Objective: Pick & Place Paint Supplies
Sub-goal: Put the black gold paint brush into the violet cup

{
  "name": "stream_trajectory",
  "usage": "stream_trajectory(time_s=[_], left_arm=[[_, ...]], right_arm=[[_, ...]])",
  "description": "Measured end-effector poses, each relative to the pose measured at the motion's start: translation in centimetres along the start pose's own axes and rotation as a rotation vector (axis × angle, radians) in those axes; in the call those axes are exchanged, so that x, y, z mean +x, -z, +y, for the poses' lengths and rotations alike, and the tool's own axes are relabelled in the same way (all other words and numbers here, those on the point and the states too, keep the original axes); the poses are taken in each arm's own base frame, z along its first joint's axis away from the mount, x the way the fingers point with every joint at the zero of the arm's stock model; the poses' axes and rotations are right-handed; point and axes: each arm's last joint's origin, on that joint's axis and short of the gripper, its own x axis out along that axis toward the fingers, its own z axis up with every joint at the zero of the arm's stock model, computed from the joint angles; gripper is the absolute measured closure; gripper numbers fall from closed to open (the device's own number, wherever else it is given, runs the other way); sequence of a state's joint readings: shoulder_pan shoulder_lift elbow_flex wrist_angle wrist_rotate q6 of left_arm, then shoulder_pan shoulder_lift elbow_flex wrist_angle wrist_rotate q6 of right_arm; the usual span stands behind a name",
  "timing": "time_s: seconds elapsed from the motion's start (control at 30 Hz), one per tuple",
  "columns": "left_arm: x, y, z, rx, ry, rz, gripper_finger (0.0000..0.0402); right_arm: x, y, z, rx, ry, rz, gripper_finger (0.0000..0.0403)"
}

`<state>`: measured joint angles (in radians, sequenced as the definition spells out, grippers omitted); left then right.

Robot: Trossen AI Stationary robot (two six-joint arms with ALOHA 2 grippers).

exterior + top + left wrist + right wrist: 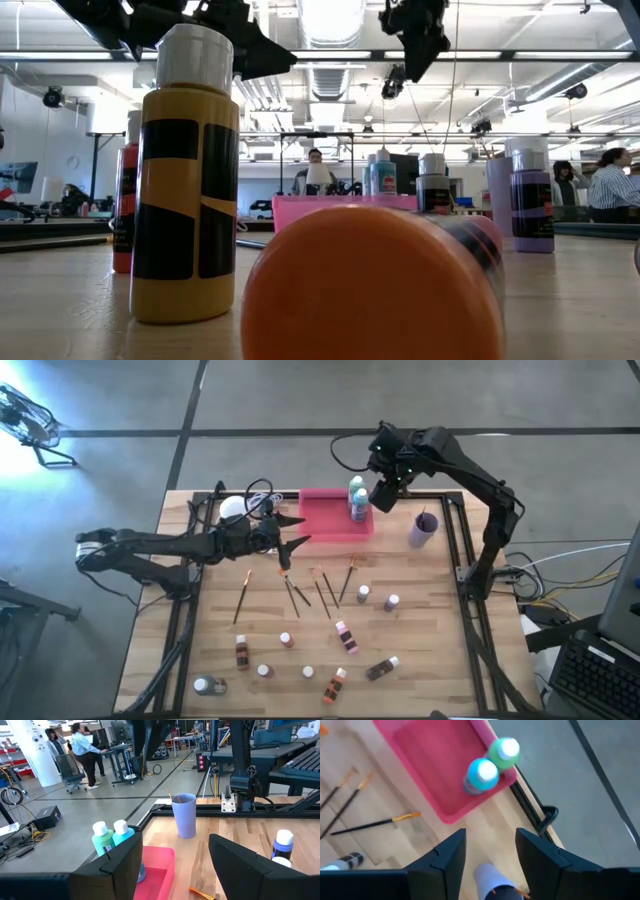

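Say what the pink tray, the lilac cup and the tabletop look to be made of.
Pink rectangular tray: probably moulded plastic, with a smooth, slightly glossy, evenly coloured surface and a raised rim.
Lilac cup: likely matte plastic, thin-walled and uniformly coloured.
Tabletop: wood, pale planks with visible grain and seams, unpainted.

Light wood-plank table [420, 650] with black frame rails, standing on a grey concrete floor [120, 400] crossed by dark lines. Open workshop room behind: ceiling strip lights [330, 20], exposed ducts, a white column [30, 750]. People [82, 747] stand by desks and an office chair [67, 770]. Keyboard [600, 675] beside the table, cables on the floor.
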<state>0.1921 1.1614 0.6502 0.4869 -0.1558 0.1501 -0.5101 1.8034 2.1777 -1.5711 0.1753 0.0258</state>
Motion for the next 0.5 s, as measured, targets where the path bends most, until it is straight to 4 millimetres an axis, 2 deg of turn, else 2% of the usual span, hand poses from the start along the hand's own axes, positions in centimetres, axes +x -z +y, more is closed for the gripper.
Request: stream_trajectory(time_s=[0.3,0.5], left_arm=[[0.0,0.3,0.0,-0.039,0.005,0.031,0.0168],[-0.4,1.3,-0.2,-0.093,0.022,0.18,0.0168]], right_arm=[[-1.3,1.0,2.9,-0.098,-0.037,-0.021,0.0284],[-1.4,2.4,4.2,-0.149,-0.048,0.005,0.0314]])
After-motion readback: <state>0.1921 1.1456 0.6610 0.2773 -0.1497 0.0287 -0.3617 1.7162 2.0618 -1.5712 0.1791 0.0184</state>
